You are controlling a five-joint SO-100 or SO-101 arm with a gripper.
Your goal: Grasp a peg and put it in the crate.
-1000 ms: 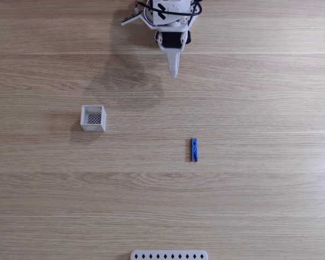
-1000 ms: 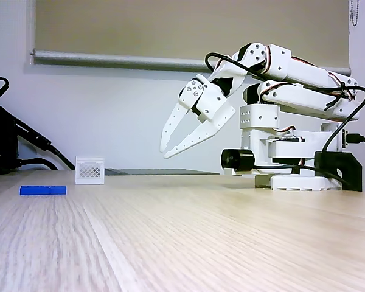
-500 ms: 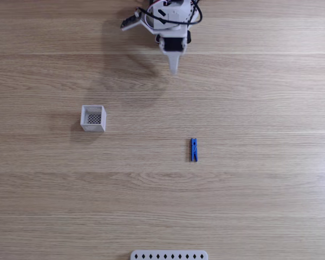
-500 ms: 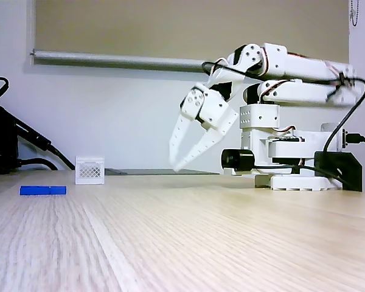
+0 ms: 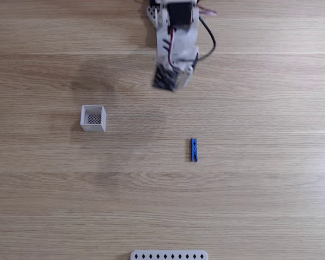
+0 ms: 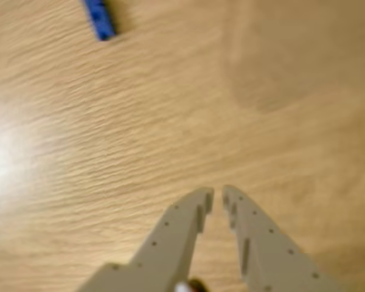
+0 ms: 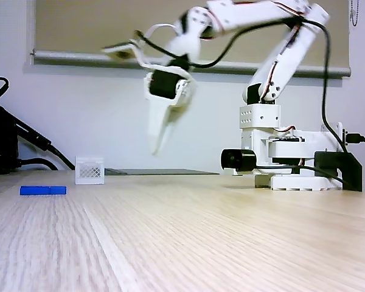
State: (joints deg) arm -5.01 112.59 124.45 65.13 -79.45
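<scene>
Since half a second ago the wrist has turned the gripper by nearly a quarter turn, while the gripper has stayed at about the same height and shifted only slightly over the table. Its fingers (image 6: 185, 222) point down at the bare wood and are nearly closed, with a thin gap between the tips; they hold nothing and touch nothing. The blue peg (image 5: 194, 149) lies flat on the table (image 5: 249, 189), well apart from the gripper, at the top left edge of the wrist view (image 6: 99, 18). The white crate (image 5: 93, 118) stands upright, well apart from the peg.
</scene>
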